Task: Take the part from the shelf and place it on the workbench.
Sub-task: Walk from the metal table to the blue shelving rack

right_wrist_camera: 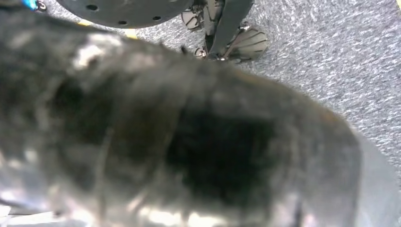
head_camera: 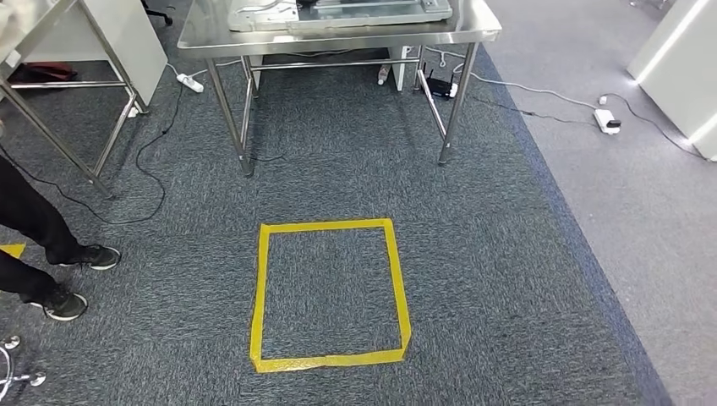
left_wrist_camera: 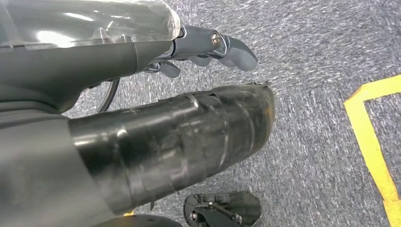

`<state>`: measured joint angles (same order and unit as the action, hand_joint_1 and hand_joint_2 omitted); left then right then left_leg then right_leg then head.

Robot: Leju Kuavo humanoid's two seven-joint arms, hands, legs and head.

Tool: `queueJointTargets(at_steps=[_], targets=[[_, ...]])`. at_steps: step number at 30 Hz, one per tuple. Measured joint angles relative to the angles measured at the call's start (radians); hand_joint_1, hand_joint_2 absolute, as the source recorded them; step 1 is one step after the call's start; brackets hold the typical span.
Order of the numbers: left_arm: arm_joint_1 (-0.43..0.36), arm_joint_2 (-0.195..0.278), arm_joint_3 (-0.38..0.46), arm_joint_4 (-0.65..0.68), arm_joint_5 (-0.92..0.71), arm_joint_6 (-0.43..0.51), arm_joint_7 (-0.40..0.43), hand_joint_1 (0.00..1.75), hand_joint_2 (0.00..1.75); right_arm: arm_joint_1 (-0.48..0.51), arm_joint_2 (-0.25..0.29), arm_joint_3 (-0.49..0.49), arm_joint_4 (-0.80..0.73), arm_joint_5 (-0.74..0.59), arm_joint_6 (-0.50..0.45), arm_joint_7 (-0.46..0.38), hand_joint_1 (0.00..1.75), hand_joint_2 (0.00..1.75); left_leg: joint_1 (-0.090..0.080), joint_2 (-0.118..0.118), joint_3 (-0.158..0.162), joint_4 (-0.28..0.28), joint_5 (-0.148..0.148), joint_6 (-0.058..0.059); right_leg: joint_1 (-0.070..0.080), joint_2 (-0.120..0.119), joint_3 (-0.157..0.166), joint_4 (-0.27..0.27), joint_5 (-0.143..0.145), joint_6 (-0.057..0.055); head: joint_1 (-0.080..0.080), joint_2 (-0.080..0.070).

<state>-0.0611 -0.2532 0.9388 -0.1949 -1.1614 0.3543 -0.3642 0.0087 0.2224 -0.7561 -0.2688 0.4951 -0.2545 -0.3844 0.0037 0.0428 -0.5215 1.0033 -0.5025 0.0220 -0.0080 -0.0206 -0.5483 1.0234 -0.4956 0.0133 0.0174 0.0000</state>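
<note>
The steel workbench stands ahead of me at the far side of the carpet, with a flat grey metal tray on top. In the left wrist view my left hand hangs over the carpet. Its thick thumb is wrapped in black tape, its grey fingers are spread away from the thumb, and only floor lies between them. In the right wrist view my right hand is a dark, blurred mass close to the lens. I cannot tell how its fingers lie or whether it holds anything.
A yellow tape square marks the carpet in front of the workbench; one strip of yellow tape lies near my left hand. A person's legs and black shoes are at the left. Cables and power strips lie beside the bench.
</note>
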Motion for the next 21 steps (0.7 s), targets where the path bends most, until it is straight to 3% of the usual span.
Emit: queueJointTargets(at_steps=[3,5,7,8,9,12,16,18,20,21], targets=[[-0.002,-0.001,0.0,0.0,0.0,0.0,0.0,0.0,0.0,-0.002,0.0,0.0,0.006,0.013,0.013,-0.002,0.0,0.0,0.002,-0.004,-0.004,0.016,-0.017,-0.015,-0.005,0.011,0.002,-0.011,0.009,-0.021,0.0,0.0],[-0.003,-0.002,0.0,0.0,0.0,0.0,-0.001,0.0,0.0,-0.005,0.0,0.0,0.008,0.019,0.018,-0.004,0.0,0.0,0.006,-0.022,-0.043,0.104,-0.076,-0.022,-0.008,0.018,0.003,-0.017,0.016,-0.033,-0.001,0.0],[-0.001,-0.002,0.0,0.0,0.0,0.0,-0.003,0.0,0.0,-0.007,0.0,0.0,0.01,0.022,0.023,-0.007,0.0,0.0,0.008,-0.031,-0.103,0.239,-0.138,-0.026,-0.006,0.029,-0.003,-0.016,0.018,-0.037,-0.001,0.0],[-0.001,-0.002,0.0,0.0,0.0,0.0,-0.004,0.0,0.0,-0.008,0.0,0.0,0.011,0.023,0.025,-0.007,0.0,0.0,0.008,-0.032,-0.121,0.278,-0.146,-0.027,-0.005,0.036,-0.004,-0.014,0.018,-0.037,-0.001,0.0],[0.0,-0.002,0.0,0.0,0.0,0.0,-0.004,0.0,0.0,-0.008,0.0,0.0,0.013,0.023,0.025,-0.008,0.0,0.0,0.008,-0.033,-0.123,0.282,-0.134,-0.027,-0.004,0.044,-0.005,-0.012,0.018,-0.037,-0.001,0.0],[0.0,-0.002,0.0,0.0,0.0,0.0,-0.004,0.0,0.0,-0.008,0.0,0.0,0.015,0.026,0.026,-0.008,0.0,0.0,0.009,-0.037,-0.08,0.192,-0.067,-0.024,-0.005,0.063,-0.005,-0.006,0.017,-0.036,-0.001,0.0],[0.0,-0.002,0.0,0.0,0.0,0.0,-0.004,0.0,0.0,-0.008,0.0,0.0,0.015,0.026,0.026,-0.008,0.0,0.0,0.009,-0.041,-0.061,0.154,-0.047,-0.022,-0.005,0.067,-0.005,-0.004,0.016,-0.035,-0.001,0.0],[0.0,-0.002,0.0,0.0,0.0,0.001,-0.004,0.0,0.0,-0.01,0.0,0.0,0.016,0.026,0.026,-0.008,0.0,0.0,0.009,-0.069,-0.029,0.081,-0.022,-0.017,-0.004,0.074,-0.008,0.001,0.014,-0.031,-0.001,0.0],[0.0,-0.002,0.001,0.0,0.0,0.002,-0.002,0.0,0.0,-0.01,0.0,0.0,0.019,0.032,0.027,-0.003,0.0,0.0,0.011,-0.082,-0.005,0.017,-0.004,-0.002,-0.005,0.093,-0.02,0.008,0.017,-0.012,-0.001,0.0],[0.0,-0.003,0.001,0.0,0.0,0.003,-0.001,0.0,0.0,-0.01,-0.001,0.0,0.02,0.034,0.027,0.0,0.0,0.0,0.011,-0.075,-0.003,0.008,-0.003,0.007,-0.004,0.088,-0.029,0.02,0.01,-0.002,0.0,0.0]])
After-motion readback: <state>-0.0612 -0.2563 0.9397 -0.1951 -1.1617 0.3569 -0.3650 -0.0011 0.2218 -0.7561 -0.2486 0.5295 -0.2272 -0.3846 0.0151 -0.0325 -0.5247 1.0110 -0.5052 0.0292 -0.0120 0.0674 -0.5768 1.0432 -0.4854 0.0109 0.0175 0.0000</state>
